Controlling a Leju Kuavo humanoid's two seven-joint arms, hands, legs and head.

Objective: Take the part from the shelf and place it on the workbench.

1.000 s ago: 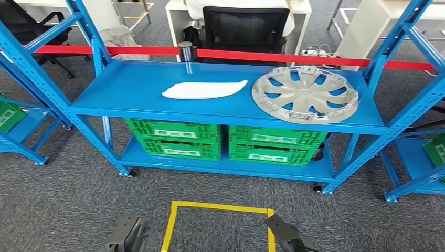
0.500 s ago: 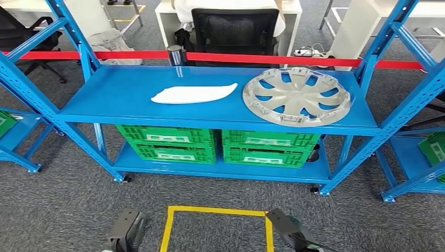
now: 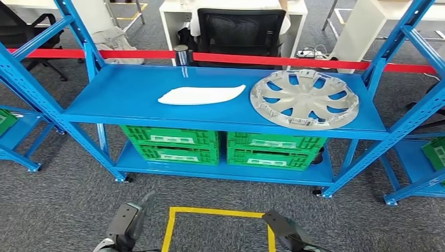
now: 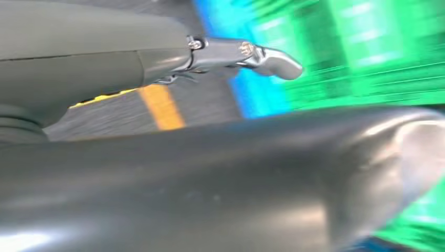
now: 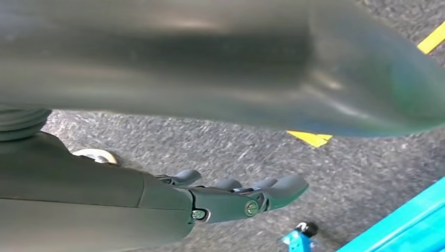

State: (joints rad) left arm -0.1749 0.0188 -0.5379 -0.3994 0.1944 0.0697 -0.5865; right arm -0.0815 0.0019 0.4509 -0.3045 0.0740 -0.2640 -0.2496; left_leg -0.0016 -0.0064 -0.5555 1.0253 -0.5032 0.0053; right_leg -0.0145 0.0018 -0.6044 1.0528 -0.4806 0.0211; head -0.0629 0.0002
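Blue shelf (image 3: 131,89) holds both parts: white part (image 3: 202,95) centre frame, hubcap (image 3: 304,98) right. Nothing picked. Left hand (image 3: 125,223) and right hand (image 3: 283,231) low, empty, fingers (image 5: 273,188) loosely extended.

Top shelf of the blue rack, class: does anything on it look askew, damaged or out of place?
Nothing stands out. The silver wheel cover lies flat at the right of the top shelf, the white part flat near the middle, apart from each other. No cracks or spills show.
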